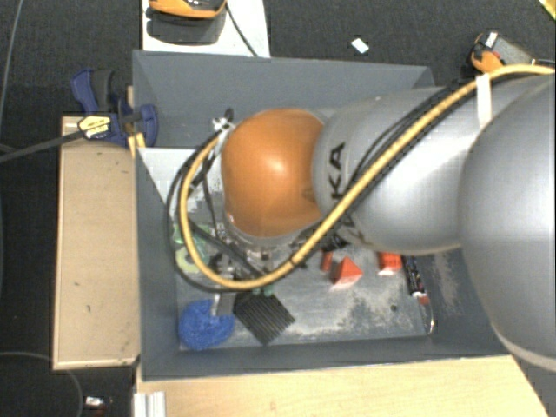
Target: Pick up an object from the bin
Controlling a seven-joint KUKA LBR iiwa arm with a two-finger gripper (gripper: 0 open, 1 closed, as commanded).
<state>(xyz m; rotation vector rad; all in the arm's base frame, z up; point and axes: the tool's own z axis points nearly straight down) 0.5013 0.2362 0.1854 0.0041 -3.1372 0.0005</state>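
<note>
My gripper (246,257) is low over the bin's front left part, and most of it is hidden under the arm's orange cover. Just in front of it lies a black ribbed rectangular piece (266,316), tilted on the bin floor. A blue fuzzy lump (204,327) sits to the left of that piece, in the front left corner. Something green (184,238) peeks out at the gripper's left side, mostly covered by cables.
An orange-red block (345,270) and a second red-and-white piece (390,264) lie right of the gripper. A dark pen-like stick (415,283) lies further right. The arm covers the bin's middle and back. The left wall is close by.
</note>
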